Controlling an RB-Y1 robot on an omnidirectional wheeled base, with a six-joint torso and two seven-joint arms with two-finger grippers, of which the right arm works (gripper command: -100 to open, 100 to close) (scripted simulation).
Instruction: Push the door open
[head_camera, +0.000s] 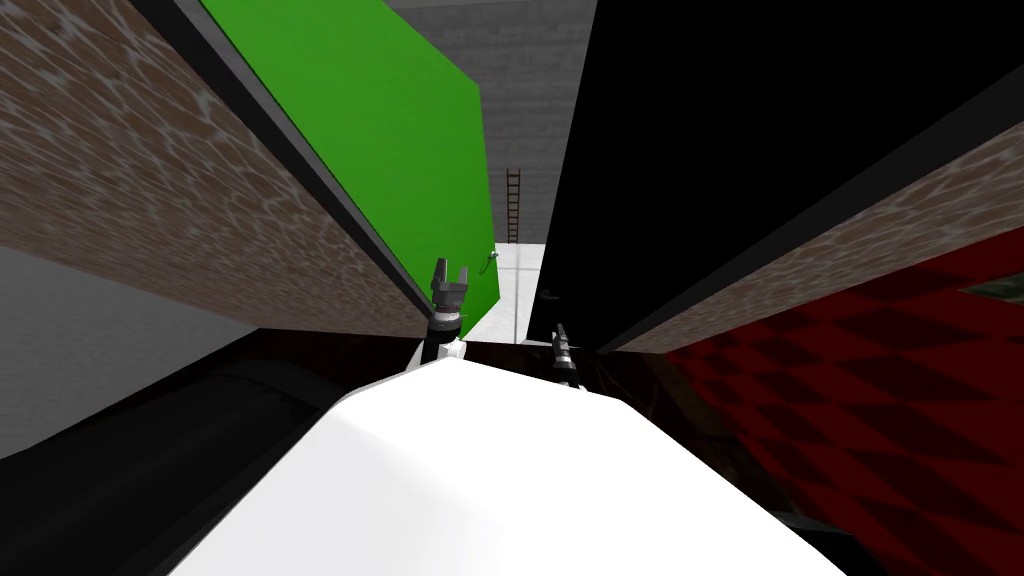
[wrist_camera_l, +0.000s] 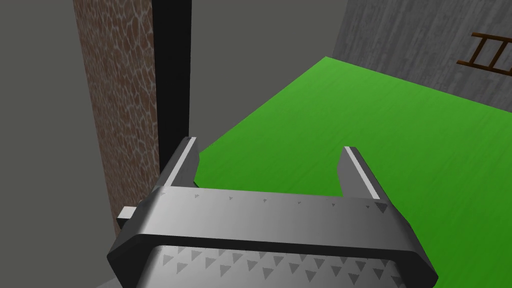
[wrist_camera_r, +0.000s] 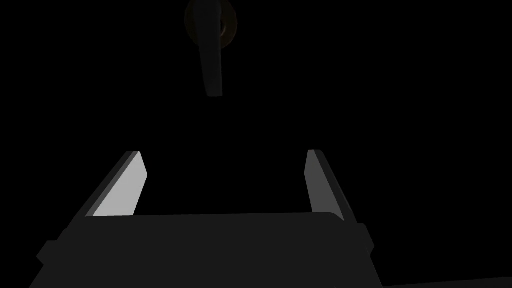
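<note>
A green door (head_camera: 380, 130) stands ajar on my left, with a small handle (head_camera: 490, 258) near its free edge. My left gripper (head_camera: 450, 272) is open in front of the door's face, nearer its hinge side. In the left wrist view its fingers (wrist_camera_l: 186, 160) stand apart, pointing along the green door (wrist_camera_l: 375, 130), with nothing between them; I cannot tell whether they touch it. My right gripper (head_camera: 559, 332) is open and faces a black panel (head_camera: 760, 130). The right wrist view shows that gripper (wrist_camera_r: 225, 155) in front of a dark lever handle (wrist_camera_r: 210, 55).
Brick-patterned walls (head_camera: 180, 180) flank the doorway on both sides, with a black door frame (wrist_camera_l: 172, 75) at the green door's hinge side. Through the gap lie a pale floor (head_camera: 520, 290), a grey wall and a brown ladder (head_camera: 514, 205). A red checkered wall stands to the right.
</note>
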